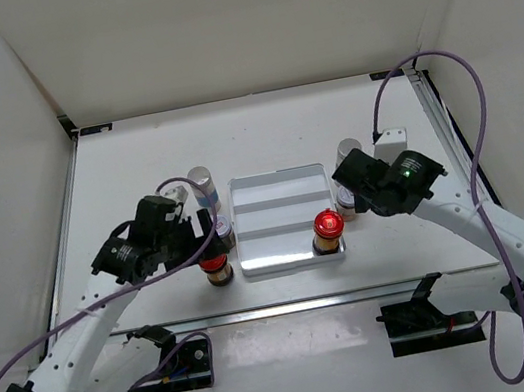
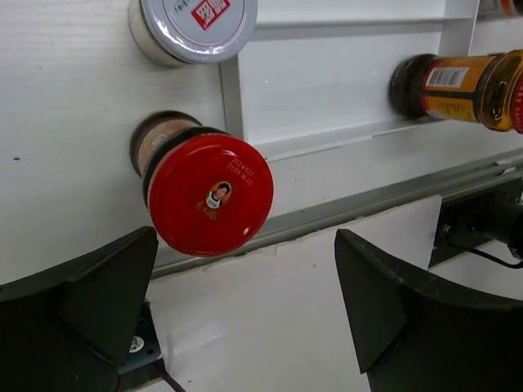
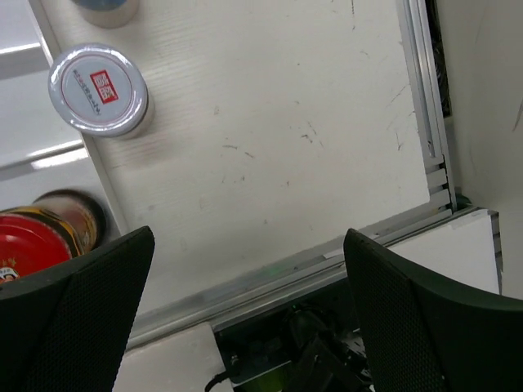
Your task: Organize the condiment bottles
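The left gripper [image 2: 245, 245] hangs wide open, empty, above the red-capped cylindrical glass bottle [image 2: 208, 194], which stands just beside the white stepped tray [image 2: 343, 90]; rigid, probably slick and weighty, it is best pinched across its cap; the right gripper [image 3: 249, 237] gapes empty too.

red-capped bottle [image 1: 327, 226]: upright on tray [image 1: 276, 185] | second red-capped bottle [image 1: 216, 267]: upright, left of tray
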